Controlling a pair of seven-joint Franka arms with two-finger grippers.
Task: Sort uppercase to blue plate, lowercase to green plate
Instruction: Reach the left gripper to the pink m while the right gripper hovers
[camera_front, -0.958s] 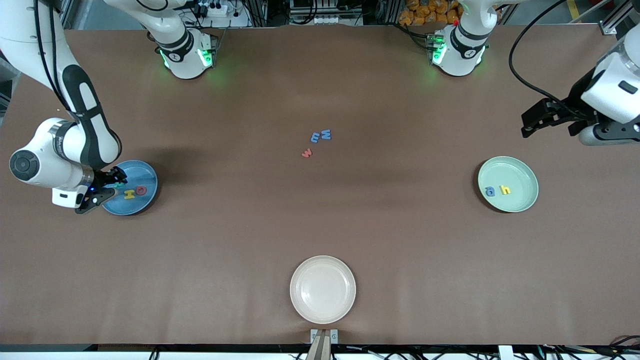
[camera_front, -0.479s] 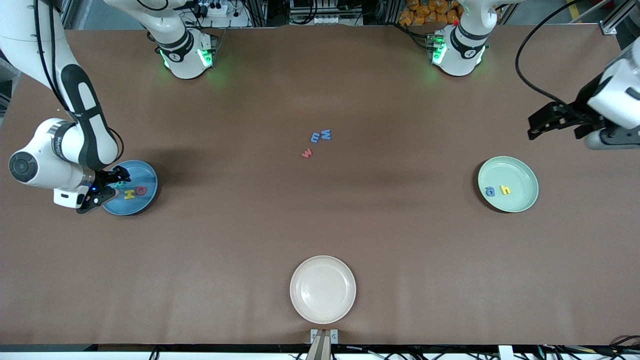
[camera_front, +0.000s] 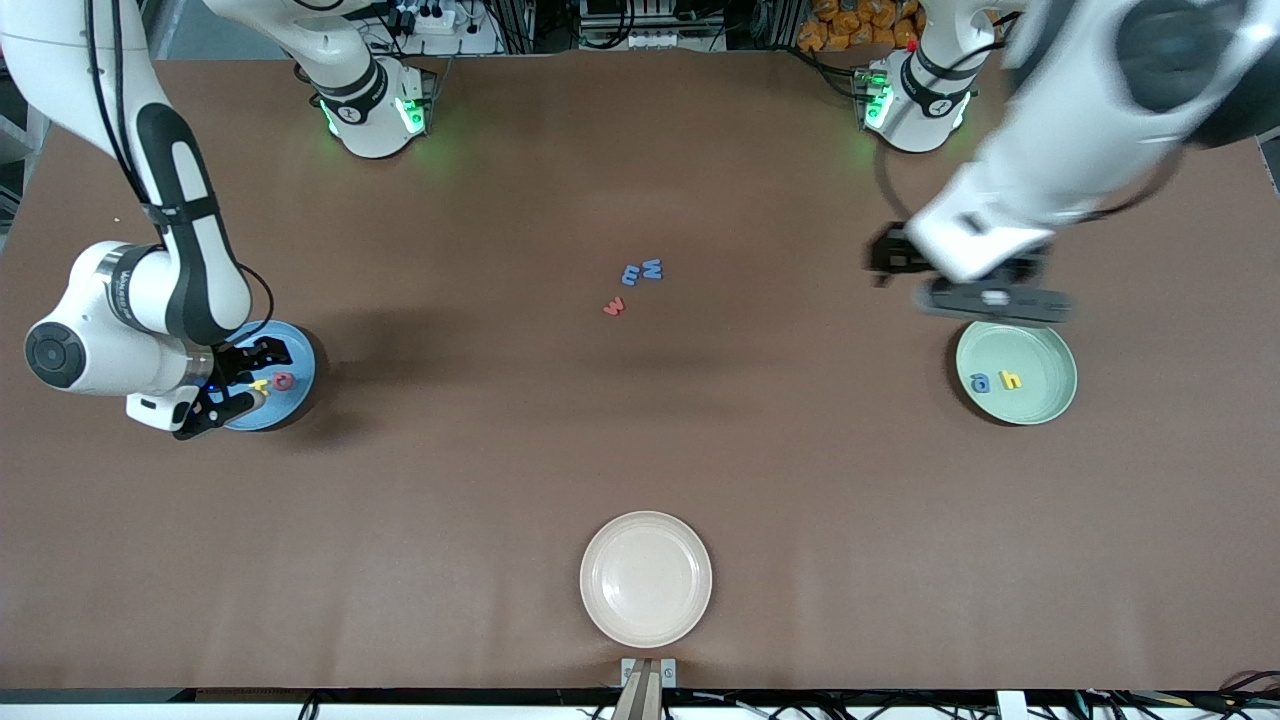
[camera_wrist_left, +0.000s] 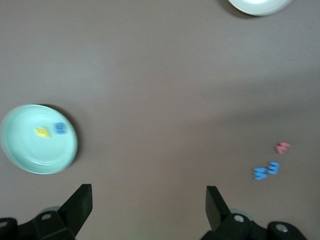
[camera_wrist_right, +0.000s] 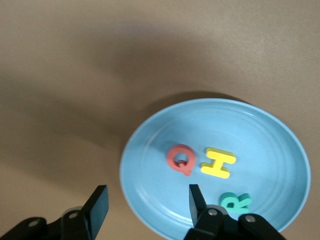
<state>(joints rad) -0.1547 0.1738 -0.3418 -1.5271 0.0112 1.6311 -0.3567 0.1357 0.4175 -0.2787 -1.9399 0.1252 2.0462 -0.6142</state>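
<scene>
Cream plate (camera_front: 646, 579) nearest the front camera, nothing on it. Farther back, my right gripper (camera_front: 243, 380) hangs over the blue plate (camera_front: 296, 392) at the right arm's end of the table, fingers (camera_wrist_right: 99, 206) spread, gripping nothing. On that plate: red Q (camera_wrist_right: 180, 159), yellow H (camera_wrist_right: 218, 163), teal R (camera_wrist_right: 235, 202), all lying flat, Q beside H, R just apart from them. Green plate (camera_front: 1042, 350) sits at the left arm's end, holding blue a (camera_front: 980, 382) and yellow h (camera_front: 1011, 380) side by side. My left gripper (camera_front: 885, 257) is up over bare table next to the green plate, fingers (camera_wrist_left: 78, 206) spread wide, empty. Mid-table, farther back: red w (camera_front: 614, 306), then blue m (camera_front: 631, 274) touching blue W (camera_front: 652, 268).
</scene>
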